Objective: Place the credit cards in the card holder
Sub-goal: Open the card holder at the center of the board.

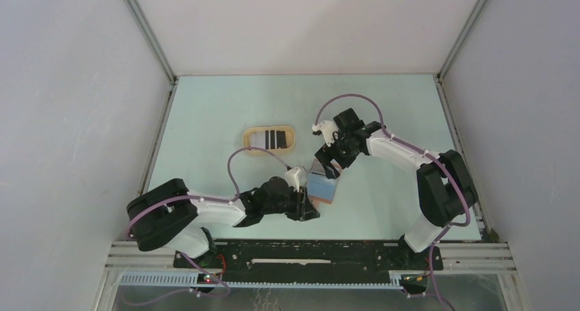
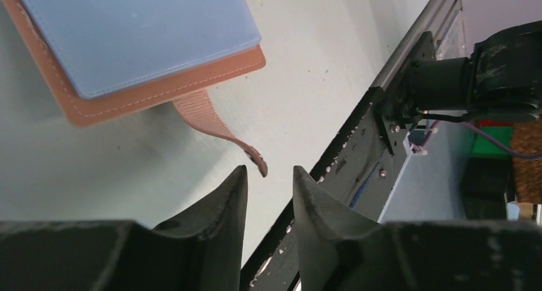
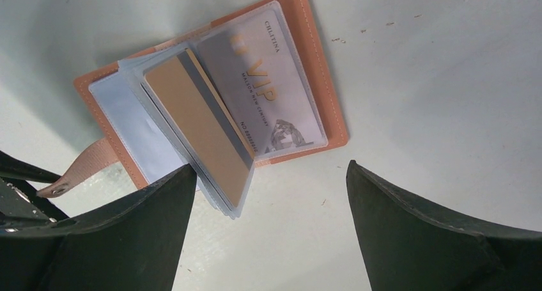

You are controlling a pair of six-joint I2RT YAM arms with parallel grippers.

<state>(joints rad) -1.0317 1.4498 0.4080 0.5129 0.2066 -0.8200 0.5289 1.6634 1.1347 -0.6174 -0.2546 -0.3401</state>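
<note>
The card holder (image 1: 323, 186), reddish-brown leather with light blue pockets, lies open on the table between both arms. In the right wrist view the card holder (image 3: 300, 67) shows clear sleeves holding a grey VIP card (image 3: 265, 80) and a tan card (image 3: 198, 128) with a grey stripe. My right gripper (image 3: 271, 166) hangs wide open just above it, holding nothing. My left gripper (image 2: 270, 171) is narrowly open at the wallet's near edge, and the snap tab (image 2: 217, 125) ends just past its tips. More credit cards (image 1: 270, 139), whitish and black, lie in the tray.
An oval beige tray (image 1: 247, 145) sits behind and left of the wallet. The black rail (image 2: 358, 150) at the table's near edge runs close to the left gripper. White walls enclose the table on three sides.
</note>
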